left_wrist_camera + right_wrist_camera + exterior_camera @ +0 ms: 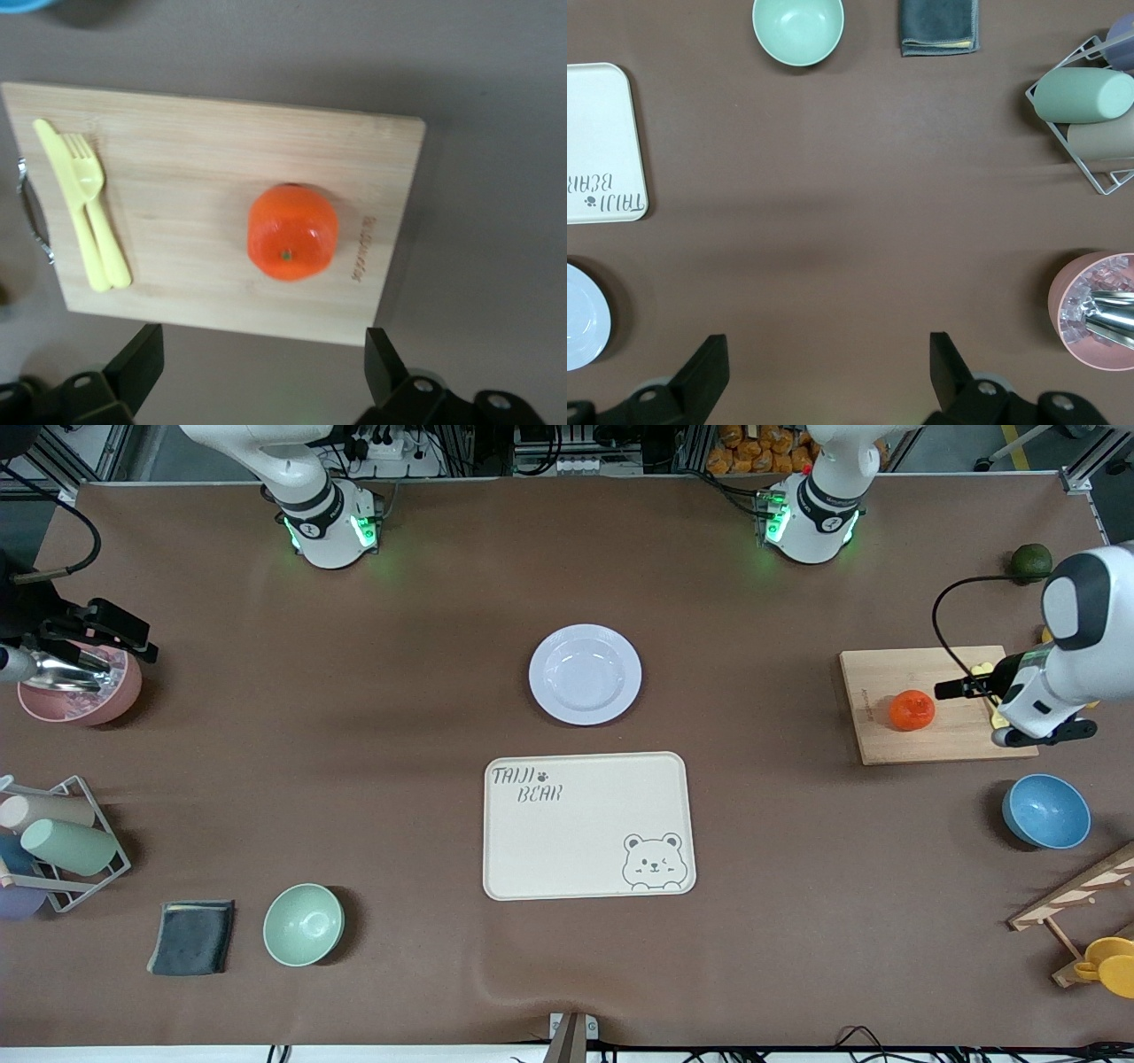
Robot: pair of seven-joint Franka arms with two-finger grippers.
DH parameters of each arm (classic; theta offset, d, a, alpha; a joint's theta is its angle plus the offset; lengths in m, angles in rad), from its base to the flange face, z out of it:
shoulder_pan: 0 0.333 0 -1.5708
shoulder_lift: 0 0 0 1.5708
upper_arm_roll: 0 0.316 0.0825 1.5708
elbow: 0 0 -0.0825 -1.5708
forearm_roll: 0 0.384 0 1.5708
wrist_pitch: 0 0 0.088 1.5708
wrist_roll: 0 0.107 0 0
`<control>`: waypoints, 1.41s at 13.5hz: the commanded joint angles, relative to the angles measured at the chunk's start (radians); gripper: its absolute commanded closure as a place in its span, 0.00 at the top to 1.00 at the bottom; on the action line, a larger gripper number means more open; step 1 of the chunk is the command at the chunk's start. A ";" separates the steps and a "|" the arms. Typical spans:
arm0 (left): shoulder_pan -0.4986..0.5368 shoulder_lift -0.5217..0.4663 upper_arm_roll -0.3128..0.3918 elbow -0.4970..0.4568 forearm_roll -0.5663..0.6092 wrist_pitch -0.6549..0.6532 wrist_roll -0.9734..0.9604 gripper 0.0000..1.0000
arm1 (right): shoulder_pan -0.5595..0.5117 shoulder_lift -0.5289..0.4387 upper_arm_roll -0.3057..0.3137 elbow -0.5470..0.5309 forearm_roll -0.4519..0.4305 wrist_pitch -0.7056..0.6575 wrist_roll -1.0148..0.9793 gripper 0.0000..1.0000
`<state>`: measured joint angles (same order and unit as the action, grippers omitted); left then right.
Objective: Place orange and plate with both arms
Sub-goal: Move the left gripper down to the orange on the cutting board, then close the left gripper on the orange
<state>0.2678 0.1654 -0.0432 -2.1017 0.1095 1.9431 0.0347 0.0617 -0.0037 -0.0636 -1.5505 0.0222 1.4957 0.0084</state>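
The orange sits on a wooden cutting board toward the left arm's end of the table; it also shows in the left wrist view. The lavender-white plate lies at mid-table, farther from the front camera than the cream bear-print tray; its edge shows in the right wrist view. My left gripper hangs open and empty in the air by the board's edge, apart from the orange. My right gripper is open and empty, up beside a pink bowl.
The pink bowl holds ice and a metal scoop. Yellow plastic cutlery lies on the board. A blue bowl, a dark green fruit, a green bowl, a grey cloth and a wire cup rack stand around.
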 commanded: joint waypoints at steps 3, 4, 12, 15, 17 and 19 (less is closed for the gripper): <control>0.027 0.118 -0.009 0.011 0.047 0.072 0.011 1.00 | 0.023 -0.016 0.005 -0.006 -0.019 -0.012 0.005 1.00; 0.027 0.134 -0.009 0.011 0.047 0.077 0.010 1.00 | 0.023 -0.016 0.005 -0.006 -0.019 -0.012 0.005 1.00; 0.028 0.195 -0.012 0.014 0.032 0.100 0.004 1.00 | 0.029 -0.016 0.007 -0.005 -0.019 -0.011 0.005 1.00; 0.028 0.212 -0.014 0.017 0.015 0.100 0.002 1.00 | 0.036 -0.010 0.008 -0.006 -0.019 -0.009 0.010 1.00; 0.028 0.215 -0.012 0.015 0.002 0.100 0.002 1.00 | 0.043 -0.009 0.008 -0.010 -0.016 -0.012 0.005 1.00; 0.030 0.232 -0.014 0.017 -0.007 0.100 0.002 1.00 | 0.062 -0.009 0.008 -0.011 -0.010 -0.012 0.005 1.00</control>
<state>0.2846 0.3745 -0.0468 -2.0962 0.1252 2.0401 0.0349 0.1011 -0.0033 -0.0567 -1.5556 0.0222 1.4907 0.0082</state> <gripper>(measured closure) 0.000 0.000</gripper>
